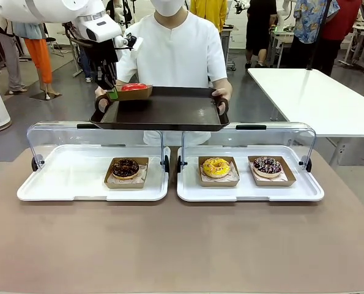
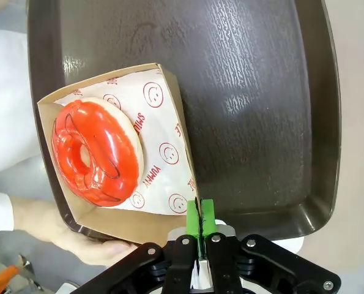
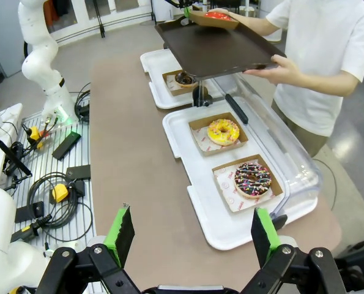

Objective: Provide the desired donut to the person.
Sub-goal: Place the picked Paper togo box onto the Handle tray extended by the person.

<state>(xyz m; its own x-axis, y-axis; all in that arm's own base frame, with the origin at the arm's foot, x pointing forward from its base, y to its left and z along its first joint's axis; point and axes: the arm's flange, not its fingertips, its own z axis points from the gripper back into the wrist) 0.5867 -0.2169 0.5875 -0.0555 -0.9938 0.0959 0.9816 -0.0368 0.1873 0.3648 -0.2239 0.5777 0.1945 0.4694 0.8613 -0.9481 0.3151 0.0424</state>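
Left wrist view: left gripper (image 2: 200, 214) pinches the wall of the paper box (image 2: 166, 141) under the red donut (image 2: 96, 153), at the corner of the person's (image 1: 175, 55) dark tray (image 2: 261, 92). Likely light, soft-glazed, bendy card: hold the wall only. Right gripper (image 3: 192, 223) gapes empty.

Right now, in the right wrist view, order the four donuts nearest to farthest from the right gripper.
1. Sprinkled donut, nearer white tray.
2. Yellow donut, same tray.
3. Chocolate donut, farther white tray.
4. Red donut, held brown tray.
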